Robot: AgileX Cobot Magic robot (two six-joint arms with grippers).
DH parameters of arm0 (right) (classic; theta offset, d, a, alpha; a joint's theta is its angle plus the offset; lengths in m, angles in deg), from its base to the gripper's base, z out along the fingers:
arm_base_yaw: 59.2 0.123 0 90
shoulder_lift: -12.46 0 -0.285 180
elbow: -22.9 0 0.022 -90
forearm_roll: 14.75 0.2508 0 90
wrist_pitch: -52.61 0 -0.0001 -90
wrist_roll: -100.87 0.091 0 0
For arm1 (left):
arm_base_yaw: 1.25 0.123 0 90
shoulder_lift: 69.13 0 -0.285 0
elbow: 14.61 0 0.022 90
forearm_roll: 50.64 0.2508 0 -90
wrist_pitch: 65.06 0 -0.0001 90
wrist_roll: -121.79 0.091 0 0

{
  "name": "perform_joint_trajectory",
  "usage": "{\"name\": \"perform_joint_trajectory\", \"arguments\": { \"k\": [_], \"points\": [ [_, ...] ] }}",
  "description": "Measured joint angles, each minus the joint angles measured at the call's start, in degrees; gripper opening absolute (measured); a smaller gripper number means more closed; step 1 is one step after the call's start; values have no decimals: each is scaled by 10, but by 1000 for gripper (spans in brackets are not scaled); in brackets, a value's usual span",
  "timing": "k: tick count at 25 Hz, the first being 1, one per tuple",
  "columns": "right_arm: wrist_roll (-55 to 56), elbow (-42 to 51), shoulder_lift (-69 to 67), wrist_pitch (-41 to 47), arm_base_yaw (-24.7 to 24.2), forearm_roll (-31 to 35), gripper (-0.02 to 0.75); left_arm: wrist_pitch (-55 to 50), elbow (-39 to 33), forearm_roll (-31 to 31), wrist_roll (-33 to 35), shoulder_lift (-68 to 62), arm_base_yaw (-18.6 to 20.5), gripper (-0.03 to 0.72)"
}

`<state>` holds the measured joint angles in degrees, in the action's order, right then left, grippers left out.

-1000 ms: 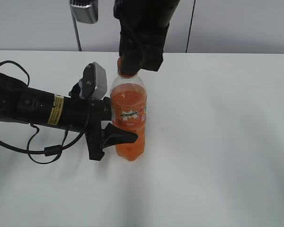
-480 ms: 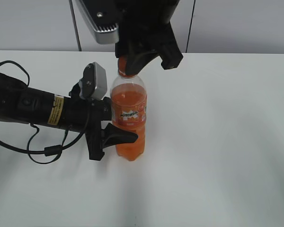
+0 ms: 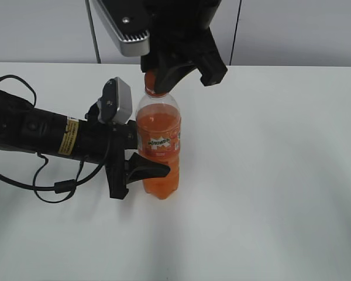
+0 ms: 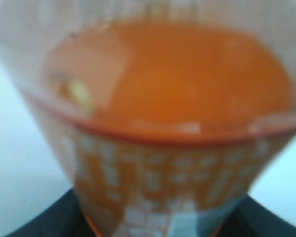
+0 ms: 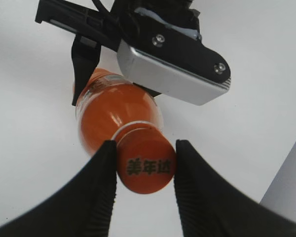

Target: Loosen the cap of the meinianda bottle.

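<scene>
With our left gripper (image 3: 141,167) clamping the meinianda bottle (image 3: 158,153), our right gripper (image 5: 144,168) pinches the cap (image 5: 146,166); twisting looks unfinished.

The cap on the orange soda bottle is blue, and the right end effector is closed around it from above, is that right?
Not quite: the cap is orange, as the right wrist view shows. The rest holds: the right end effector is closed around it from above on the orange soda bottle.

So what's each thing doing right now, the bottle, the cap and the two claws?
Bottle: upright on the table, nearly full of orange drink.
Cap: on the bottle.
Left gripper: clamped round the bottle's lower body.
Right gripper: fingers closed on the cap's two sides.
</scene>
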<state>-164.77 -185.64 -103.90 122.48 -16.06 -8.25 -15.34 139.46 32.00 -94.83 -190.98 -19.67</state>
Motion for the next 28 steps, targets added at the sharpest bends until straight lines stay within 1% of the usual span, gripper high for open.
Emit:
{"name": "perform_joint_trajectory", "arguments": {
  "k": [16,21,24,28],
  "points": [
    [-4,3,7,5,0,2,271,3,2,9,4,0,0,365],
    [-34,3,7,7,0,2,271,3,3,11,4,0,0,365],
    [-77,3,7,7,0,2,270,3,3,11,4,0,0,365],
    [-188,3,7,7,0,2,270,4,3,15,4,0,0,365]
  ]
}}
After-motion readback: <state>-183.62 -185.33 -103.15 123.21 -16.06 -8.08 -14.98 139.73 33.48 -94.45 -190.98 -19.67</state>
